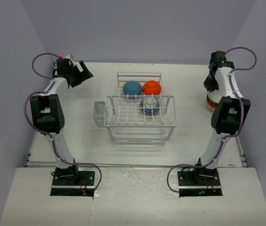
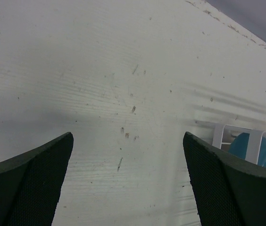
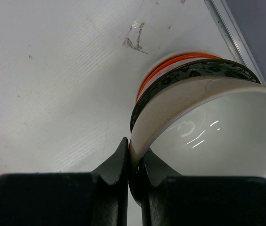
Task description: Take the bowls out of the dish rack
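A cream bowl (image 3: 208,127) hangs tilted, its near rim pinched between the closed fingers of the right claw (image 3: 134,165). Just beneath it a dark speckled bowl (image 3: 194,73) and an orange-rimmed bowl (image 3: 170,63) sit stacked on the surface (image 3: 53,94), far right. Left of them, the dish rack (image 1: 119,113) holds a blue bowl (image 1: 132,87), an orange bowl (image 1: 152,87) and a patterned bowl (image 1: 150,106). The left claw (image 2: 127,141) stands wide open above the surface, far left, well apart from the rack.

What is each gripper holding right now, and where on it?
The right gripper pinches the cream bowl by its near rim, one finger inside and one outside, over the stacked bowls. The left gripper is open and holds nothing.
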Robot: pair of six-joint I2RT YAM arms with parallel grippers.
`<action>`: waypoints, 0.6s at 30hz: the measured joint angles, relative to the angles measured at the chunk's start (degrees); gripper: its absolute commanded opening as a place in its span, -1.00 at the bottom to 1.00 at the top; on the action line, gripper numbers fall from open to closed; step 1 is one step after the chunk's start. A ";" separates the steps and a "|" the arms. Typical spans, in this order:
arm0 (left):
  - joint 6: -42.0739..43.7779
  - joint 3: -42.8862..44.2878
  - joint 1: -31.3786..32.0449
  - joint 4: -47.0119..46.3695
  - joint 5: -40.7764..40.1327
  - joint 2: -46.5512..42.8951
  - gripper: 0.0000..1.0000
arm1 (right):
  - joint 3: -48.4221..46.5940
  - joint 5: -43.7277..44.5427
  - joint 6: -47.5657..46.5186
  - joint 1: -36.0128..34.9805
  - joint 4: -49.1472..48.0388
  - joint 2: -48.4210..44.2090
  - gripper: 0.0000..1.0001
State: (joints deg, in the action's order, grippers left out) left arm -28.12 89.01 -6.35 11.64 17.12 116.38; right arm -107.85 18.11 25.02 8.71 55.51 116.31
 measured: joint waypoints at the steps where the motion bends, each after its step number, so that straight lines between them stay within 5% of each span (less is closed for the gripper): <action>1: 0.00 0.02 0.00 0.00 0.26 0.00 0.93 | 0.00 0.02 0.00 0.09 -0.09 0.00 -1.00; 11: -1.38 0.02 0.42 0.02 2.99 0.00 0.86 | 0.24 -0.02 0.00 0.68 -0.87 0.63 -1.00; 18: -1.92 0.02 1.33 0.07 4.59 -0.02 0.86 | 1.31 -0.15 0.09 0.72 -1.31 0.81 -0.80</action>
State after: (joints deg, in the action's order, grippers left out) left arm -30.04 89.03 -5.02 11.70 21.71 116.36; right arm -106.54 17.96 25.10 9.43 54.19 117.12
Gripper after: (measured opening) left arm 0.930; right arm 0.082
